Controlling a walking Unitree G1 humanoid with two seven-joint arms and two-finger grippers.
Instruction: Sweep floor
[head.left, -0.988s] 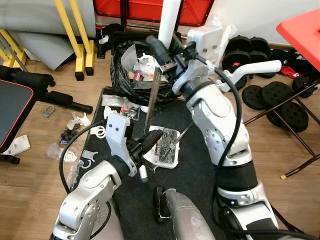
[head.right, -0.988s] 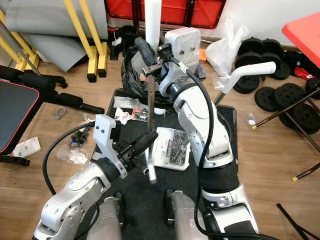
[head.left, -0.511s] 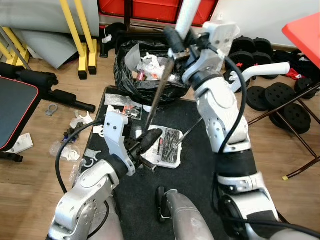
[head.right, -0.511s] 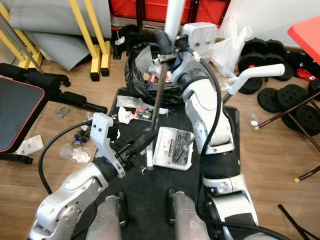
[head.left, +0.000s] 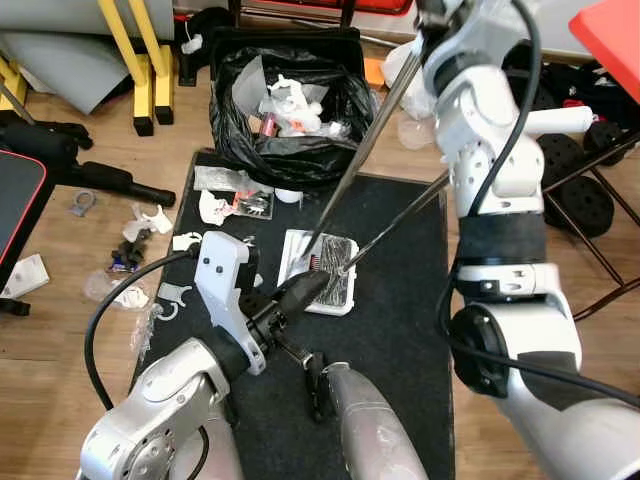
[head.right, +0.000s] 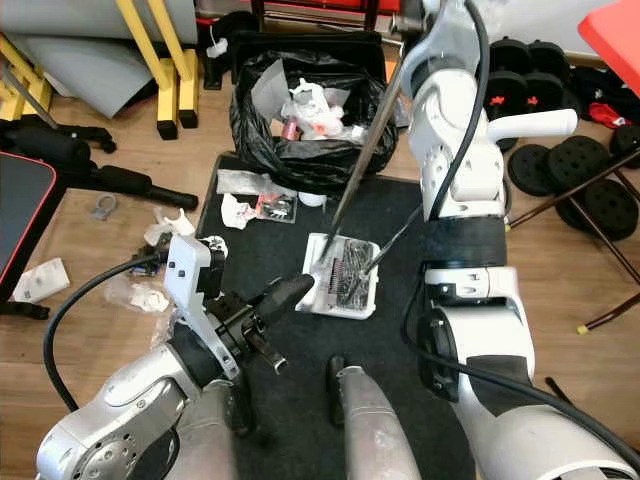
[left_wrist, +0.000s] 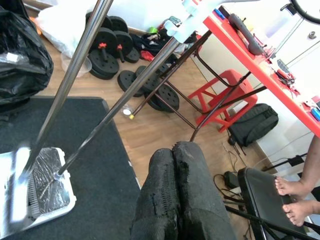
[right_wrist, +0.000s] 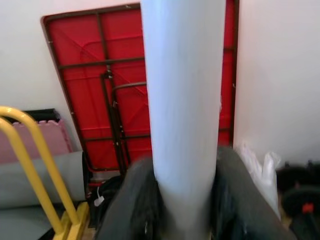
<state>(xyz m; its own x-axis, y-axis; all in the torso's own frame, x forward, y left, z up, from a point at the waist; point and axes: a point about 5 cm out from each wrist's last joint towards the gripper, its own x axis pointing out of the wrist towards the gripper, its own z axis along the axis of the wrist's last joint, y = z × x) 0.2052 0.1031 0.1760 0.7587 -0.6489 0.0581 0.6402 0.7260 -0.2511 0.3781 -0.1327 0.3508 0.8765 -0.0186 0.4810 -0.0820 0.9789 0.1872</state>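
Compared to a second ago the right arm has swung well forward, so the broom handle (head.right: 362, 150) now leans at a long slant over the mat instead of standing nearly upright, and the camera has tipped to look down more steeply.

Closest in, the left gripper (head.left: 300, 290) hovers low over the black mat (head.left: 400, 330), its two fingers (left_wrist: 172, 200) pressed together with nothing between them, tips just beside the near edge of the white dustpan (head.right: 350, 300). That dustpan sits flat on the mat with dark debris piled in it, and the broom's lower end comes down onto its left side. A thinner rod (head.left: 395, 225) also slants into the pan.

Further out, scraps of paper and plastic litter (head.right: 160, 225) lie on the wood floor left of the mat. Beyond the mat's far edge sits the black trash bag (head.right: 300, 110), open and full of rubbish.

Up top, the right gripper (right_wrist: 182, 200) is clamped around the broom's pale upper grip.
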